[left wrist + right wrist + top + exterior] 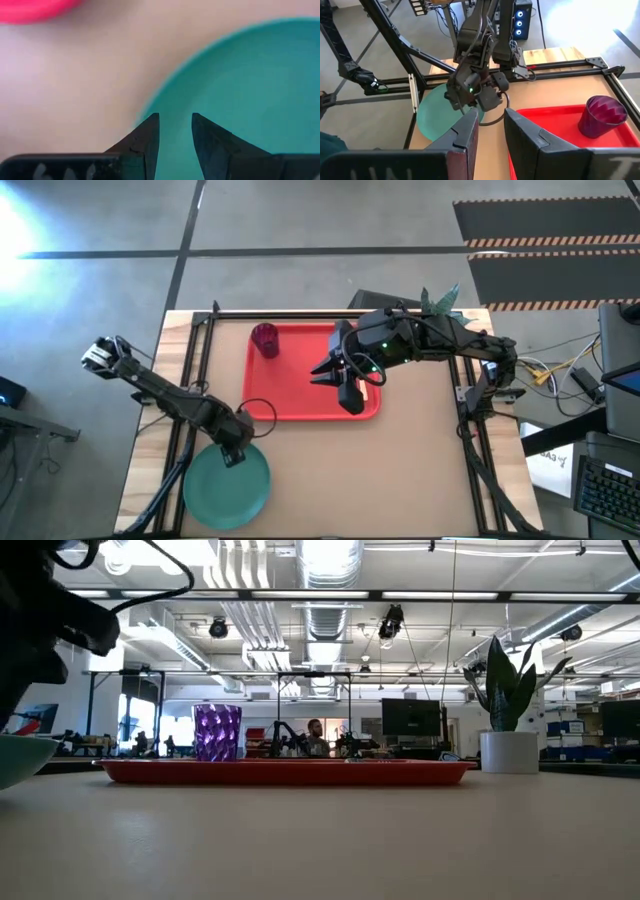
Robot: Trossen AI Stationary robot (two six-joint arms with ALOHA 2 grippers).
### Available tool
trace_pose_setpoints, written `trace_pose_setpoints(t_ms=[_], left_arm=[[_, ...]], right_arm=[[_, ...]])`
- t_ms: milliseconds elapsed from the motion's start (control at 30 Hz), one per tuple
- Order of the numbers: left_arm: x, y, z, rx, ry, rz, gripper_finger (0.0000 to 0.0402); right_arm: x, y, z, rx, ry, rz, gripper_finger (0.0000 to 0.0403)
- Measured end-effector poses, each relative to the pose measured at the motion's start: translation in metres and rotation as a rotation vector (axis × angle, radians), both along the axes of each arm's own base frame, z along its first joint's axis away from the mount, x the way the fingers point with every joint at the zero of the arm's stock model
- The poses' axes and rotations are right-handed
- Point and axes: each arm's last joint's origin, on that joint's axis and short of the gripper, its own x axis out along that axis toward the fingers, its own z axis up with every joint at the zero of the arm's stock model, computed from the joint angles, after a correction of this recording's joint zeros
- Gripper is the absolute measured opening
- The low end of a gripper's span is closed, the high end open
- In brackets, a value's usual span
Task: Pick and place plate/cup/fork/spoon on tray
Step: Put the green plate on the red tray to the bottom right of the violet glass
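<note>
Left pincer (237, 452) over the teal plate's (226, 492) 12 o'clock rim, fingers (145, 142) narrowly parted, apparently gripping nothing. Plate on the table (420, 470), at 7 o'clock off the red tray (300, 405). Purple cup (265, 340) upright at the tray's 11 o'clock corner. Right pincer (340, 380) above the tray's 3 o'clock side, slightly open, empty.

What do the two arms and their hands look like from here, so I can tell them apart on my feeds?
Both arms are dark, jointed and near-black, with loose black cables looping along them. The right hand has two flat, wedge-shaped dark fingers, and a green light glows on that arm's wrist. The left hand looks the same, with tapering dark fingers bearing faint pale markings at their base.
</note>
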Motion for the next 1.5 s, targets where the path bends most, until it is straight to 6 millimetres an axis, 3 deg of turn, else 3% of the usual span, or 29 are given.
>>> trace_pose_setpoints(t_ms=[300, 667, 767, 900, 1200, 1500], left_arm=[[-0.017, 0.01, -0.019, 0.098, 0.151, 0.004, 0.0096], [-0.011, 0.002, -0.041, -0.111, 0.034, -0.006, 0.0095], [-0.012, 0.003, -0.042, -0.115, 0.056, 0.032, 0.0075], [-0.012, 0.002, -0.041, -0.158, 0.062, 0.008, 0.0014], [0.006, 0.005, -0.018, -0.099, -0.06, 0.089, 0.0002], [0.023, 0.043, 0.028, 0.102, -0.374, 0.403, 0.0001]], right_arm=[[0.0, 0.0, 0.0, 0.006, 0.002, -0.003, 0.0082], [0.0, 0.0, 0.0, 0.009, 0.002, -0.008, 0.0082], [0.0, 0.0, 0.0, 0.007, 0.002, -0.012, 0.0082], [0.0, 0.0, 0.0, 0.006, 0.002, -0.013, 0.0082], [0.0, 0.0, 0.0, -0.001, 0.001, -0.011, 0.0082], [0.0, 0.0, 0.0, -0.001, 0.001, -0.01, 0.0082]])
